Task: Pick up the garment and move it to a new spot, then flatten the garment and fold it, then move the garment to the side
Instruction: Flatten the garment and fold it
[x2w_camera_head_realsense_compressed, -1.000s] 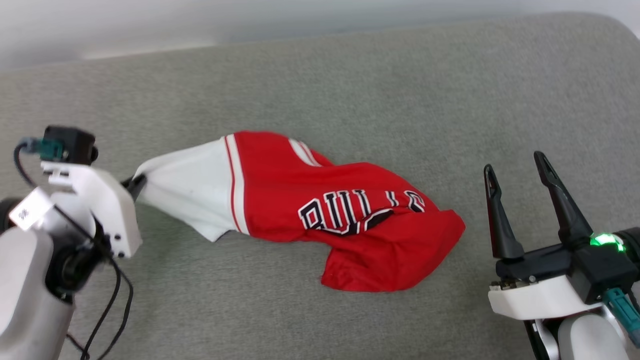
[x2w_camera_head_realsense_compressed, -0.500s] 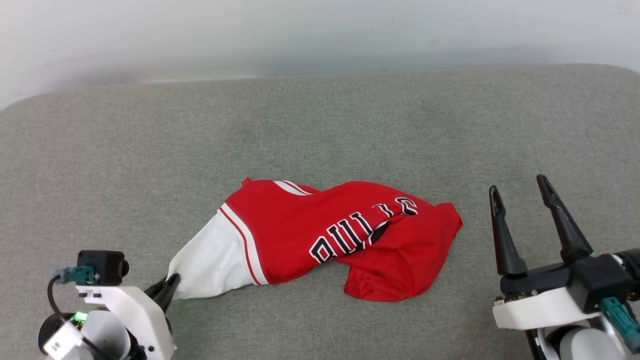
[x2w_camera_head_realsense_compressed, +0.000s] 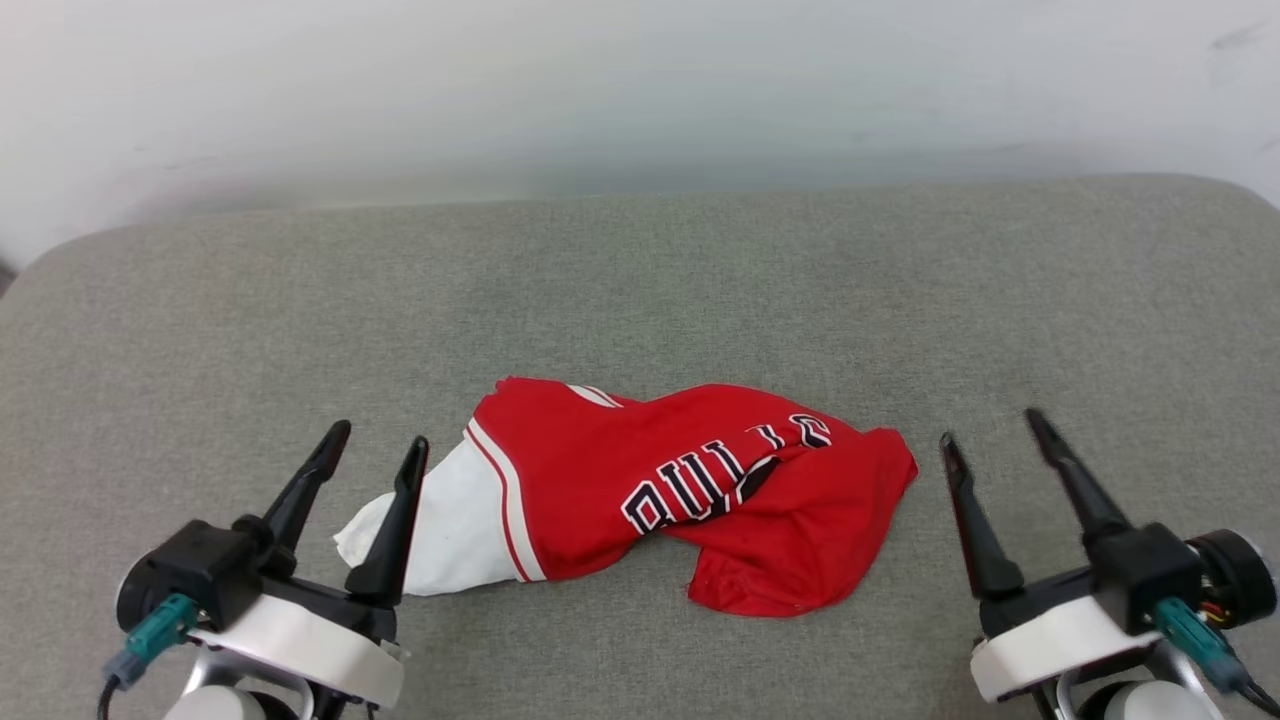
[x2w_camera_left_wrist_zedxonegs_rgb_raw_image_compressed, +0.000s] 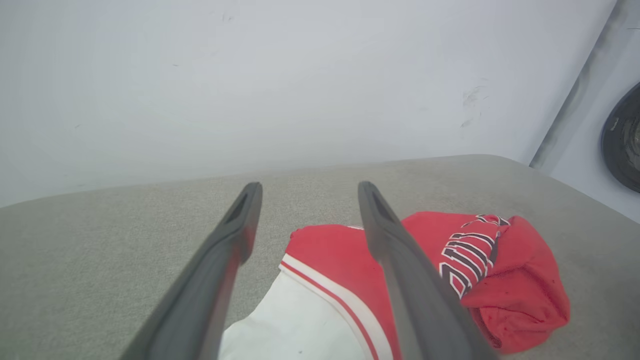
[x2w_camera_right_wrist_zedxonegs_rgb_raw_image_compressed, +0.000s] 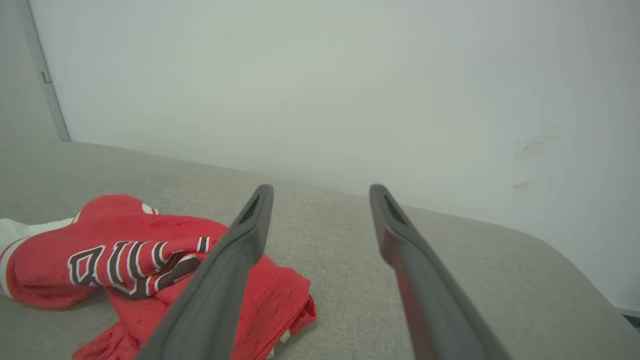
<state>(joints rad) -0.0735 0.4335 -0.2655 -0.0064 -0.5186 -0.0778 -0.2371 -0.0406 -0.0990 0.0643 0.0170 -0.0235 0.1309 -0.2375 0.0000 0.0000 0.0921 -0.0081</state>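
The garment (x2w_camera_head_realsense_compressed: 680, 490), a red jersey with a white sleeve, striped trim and black white-outlined lettering, lies crumpled on the grey cushion (x2w_camera_head_realsense_compressed: 640, 280) near its front middle. My left gripper (x2w_camera_head_realsense_compressed: 380, 445) stands open at the lower left, its right finger over the white sleeve's end, nothing between the fingers. In the left wrist view the garment (x2w_camera_left_wrist_zedxonegs_rgb_raw_image_compressed: 340, 260) spreads between and right of the open left gripper (x2w_camera_left_wrist_zedxonegs_rgb_raw_image_compressed: 305, 189). Open and empty at the lower right is my right gripper (x2w_camera_head_realsense_compressed: 985, 428), just right of the red hem. The right wrist view shows the garment (x2w_camera_right_wrist_zedxonegs_rgb_raw_image_compressed: 125, 250) left of the open right gripper (x2w_camera_right_wrist_zedxonegs_rgb_raw_image_compressed: 320, 190).
A pale wall (x2w_camera_head_realsense_compressed: 640, 90) rises behind the cushion's far edge. The cushion's corners round off at far left and far right. Bare grey fabric lies beyond the garment and to both sides. A dark round object (x2w_camera_left_wrist_zedxonegs_rgb_raw_image_compressed: 622, 140) sits against the wall in the left wrist view.
My left gripper has let go of the white sleeve and opened, after dragging the garment toward the front. The head camera has tilted, showing more wall. The right gripper stayed open.
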